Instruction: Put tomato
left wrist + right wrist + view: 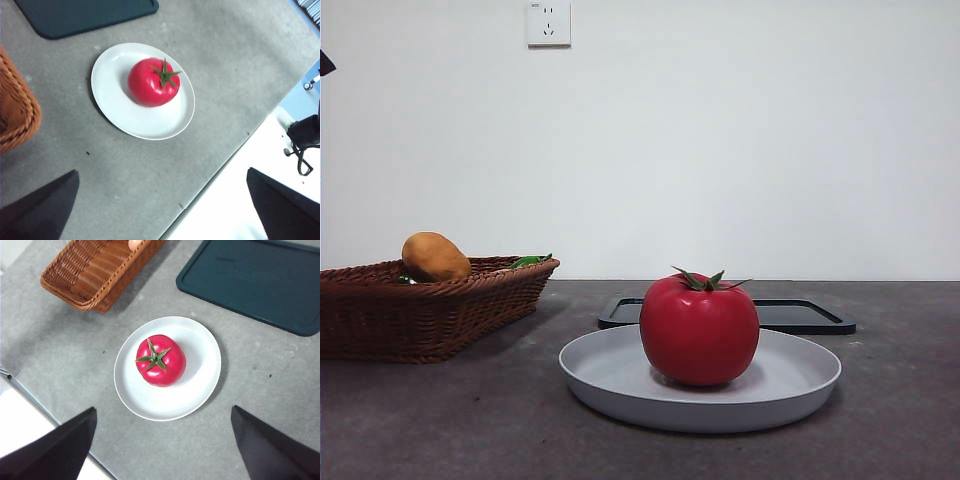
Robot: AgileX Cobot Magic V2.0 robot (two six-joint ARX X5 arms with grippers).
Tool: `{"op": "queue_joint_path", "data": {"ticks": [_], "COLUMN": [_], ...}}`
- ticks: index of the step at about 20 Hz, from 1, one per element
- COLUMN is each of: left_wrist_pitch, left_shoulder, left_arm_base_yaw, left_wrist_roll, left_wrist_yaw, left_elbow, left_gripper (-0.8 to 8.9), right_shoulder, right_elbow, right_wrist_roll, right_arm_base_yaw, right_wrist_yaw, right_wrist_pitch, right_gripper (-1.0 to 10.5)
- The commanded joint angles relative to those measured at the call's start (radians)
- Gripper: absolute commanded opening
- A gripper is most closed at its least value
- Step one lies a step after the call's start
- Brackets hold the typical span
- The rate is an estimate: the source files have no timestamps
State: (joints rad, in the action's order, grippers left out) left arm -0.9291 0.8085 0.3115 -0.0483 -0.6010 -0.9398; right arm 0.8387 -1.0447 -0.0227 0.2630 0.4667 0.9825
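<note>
The glossy red tomato (699, 329) (151, 82) (160, 360) with a green star stem sits upright on a white round plate (790, 385) (115, 105) (200, 375) at the table's middle. My left gripper (162, 210) hangs high above the table's near edge, jaws wide open and holding nothing. Equally high and well clear of the tomato, my right gripper (162, 450) is open and holds nothing. In the front view only a black tip (325, 62) shows at the top left corner.
A brown wicker basket (430, 305) (15, 107) (95, 270) stands to the left and holds an orange-yellow oval fruit (435, 256) and something green. A dark flat tray (800, 316) (80, 15) (255, 282) lies behind the plate. The table's edge (210, 185) is close.
</note>
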Motion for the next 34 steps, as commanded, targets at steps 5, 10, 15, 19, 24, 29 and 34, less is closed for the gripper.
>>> {"op": "queue_joint_path", "data": {"ticks": [5, 10, 15, 19, 24, 29, 34], "left_wrist_pitch": [0.010, 0.027, 0.033, 0.032, 0.032, 0.033, 0.033], "left_shoulder": [0.002, 0.002, 0.002, 0.002, 0.002, 0.002, 0.002], "left_arm_base_yaw": [0.003, 0.003, 0.003, 0.003, 0.003, 0.003, 0.003], "left_wrist_roll": [-0.023, -0.022, -0.021, -0.021, -0.021, -0.021, -0.021], "left_wrist_yaw": [-0.003, -0.004, -0.003, -0.003, -0.003, -0.003, -0.003], "left_elbow": [-0.017, -0.017, -0.017, -0.017, -0.017, -0.017, -0.017], "left_gripper": [5.59, 5.59, 5.59, 5.59, 5.59, 5.59, 5.59], "right_shoulder": [0.034, 0.120, 0.268, 0.393, 0.519, 0.632, 0.694], "right_elbow": [-0.019, -0.019, -0.019, -0.019, -0.019, -0.019, -0.019], "right_wrist_roll": [0.006, 0.003, 0.004, 0.005, 0.007, 0.008, 0.008], "right_arm_base_yaw": [0.026, 0.092, 0.176, 0.232, 0.267, 0.311, 0.351], "right_wrist_yaw": [0.003, 0.004, 0.001, -0.015, -0.083, -0.109, -0.180], "right_wrist_pitch": [-0.019, -0.095, -0.199, -0.304, -0.394, -0.432, -0.455], "right_gripper": [4.3, 4.3, 4.8, 5.0, 5.0, 5.0, 5.0]}}
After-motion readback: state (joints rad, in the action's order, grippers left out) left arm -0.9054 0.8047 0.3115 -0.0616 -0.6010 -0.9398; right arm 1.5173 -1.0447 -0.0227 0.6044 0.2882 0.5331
